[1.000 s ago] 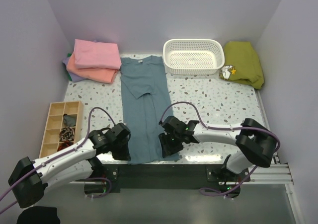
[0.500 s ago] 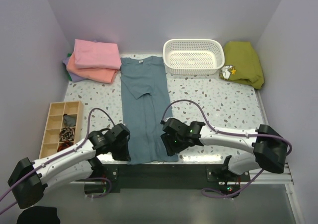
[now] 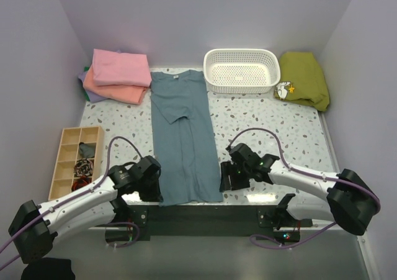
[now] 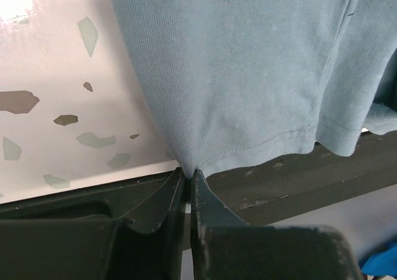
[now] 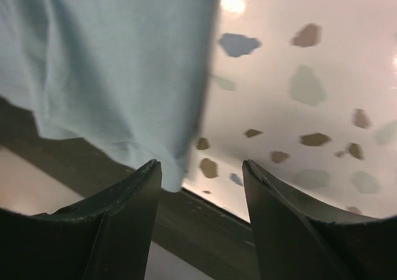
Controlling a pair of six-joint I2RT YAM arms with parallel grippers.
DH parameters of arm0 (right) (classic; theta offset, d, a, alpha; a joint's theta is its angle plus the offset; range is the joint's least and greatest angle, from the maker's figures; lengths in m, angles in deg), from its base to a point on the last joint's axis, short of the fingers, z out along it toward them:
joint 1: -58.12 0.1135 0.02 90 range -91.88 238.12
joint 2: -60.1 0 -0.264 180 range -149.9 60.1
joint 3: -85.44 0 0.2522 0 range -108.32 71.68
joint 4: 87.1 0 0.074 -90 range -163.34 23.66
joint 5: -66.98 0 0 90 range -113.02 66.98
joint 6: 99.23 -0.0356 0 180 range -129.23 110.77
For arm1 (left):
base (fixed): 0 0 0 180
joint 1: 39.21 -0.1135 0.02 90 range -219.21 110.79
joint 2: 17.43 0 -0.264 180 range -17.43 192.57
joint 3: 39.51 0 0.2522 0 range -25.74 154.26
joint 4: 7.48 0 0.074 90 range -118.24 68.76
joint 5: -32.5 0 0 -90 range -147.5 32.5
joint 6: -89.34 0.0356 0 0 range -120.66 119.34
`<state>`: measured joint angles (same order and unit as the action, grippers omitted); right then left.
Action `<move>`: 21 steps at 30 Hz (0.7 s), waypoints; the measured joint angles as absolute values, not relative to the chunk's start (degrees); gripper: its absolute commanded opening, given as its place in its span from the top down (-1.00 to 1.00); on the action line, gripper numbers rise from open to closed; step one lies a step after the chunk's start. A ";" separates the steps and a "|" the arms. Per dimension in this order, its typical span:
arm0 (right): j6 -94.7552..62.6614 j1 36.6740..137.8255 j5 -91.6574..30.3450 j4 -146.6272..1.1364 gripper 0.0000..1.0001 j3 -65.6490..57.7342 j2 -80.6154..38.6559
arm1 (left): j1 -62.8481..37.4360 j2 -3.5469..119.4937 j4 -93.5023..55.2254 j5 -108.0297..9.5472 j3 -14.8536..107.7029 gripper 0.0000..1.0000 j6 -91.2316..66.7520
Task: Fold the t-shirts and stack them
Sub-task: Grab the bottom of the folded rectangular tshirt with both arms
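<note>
The left jaws are clenching the near left hem corner of the blue-grey t-shirt (image 3: 182, 137) lying on the surface (image 3: 291, 121); the right jaws are hanging released beside its near right corner.

Two robot arms, left arm (image 3: 74, 200) and right arm (image 3: 304, 176), have white tubular links and chunky black joints. A lilac cable (image 3: 255, 130) loops over each. The black fingers (image 5: 124, 221) are tapered wedges. Tiny green dots (image 3: 263, 162) are possibly indicator lights.

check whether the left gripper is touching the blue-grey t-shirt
Touching. The left wrist view shows the left gripper shut on the blue-grey t-shirt, with the shirt's hem corner pinched in the closed jaws.
</note>
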<state>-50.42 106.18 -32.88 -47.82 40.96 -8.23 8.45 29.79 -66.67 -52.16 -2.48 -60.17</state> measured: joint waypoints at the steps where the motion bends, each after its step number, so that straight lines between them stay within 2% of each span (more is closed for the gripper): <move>1: -51.10 106.18 -34.48 -49.57 -0.16 41.55 -8.45 | 8.45 29.79 -66.65 -52.16 -2.59 0.79 -60.17; 10: -56.76 106.18 -42.28 -59.41 -0.07 44.76 -10.77 | 8.45 28.98 -66.54 -52.14 -3.05 0.80 -60.32; 15: -58.64 106.15 -44.66 -61.90 0.09 45.26 -12.69 | 8.45 28.78 -66.50 -52.07 -3.16 0.81 -61.08; 16: -58.86 106.20 -45.08 -62.31 0.36 45.33 -13.11 | 8.45 28.78 -66.48 -52.05 -3.16 0.83 -61.17; 18: -59.25 106.39 -45.47 -62.93 0.61 45.57 -13.66 | 8.45 28.78 -66.39 -51.94 -3.16 0.84 -61.21; 19: -59.54 106.57 -45.41 -63.08 0.87 45.94 -14.00 | 8.45 28.78 -66.26 -51.87 -3.16 0.85 -61.24; 20: -59.60 106.59 -45.60 -63.12 1.00 46.25 -14.27 | 8.45 28.78 -66.13 -51.79 -3.16 0.86 -61.26; 21: -59.71 106.61 -45.65 -63.21 1.00 46.53 -14.49 | 8.48 28.78 -65.91 -51.70 -3.18 0.87 -61.30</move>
<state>-59.71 106.61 -45.65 -63.21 46.53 -14.49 8.48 28.78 -65.91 -51.70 -3.18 -61.30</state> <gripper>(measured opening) 0.122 0.095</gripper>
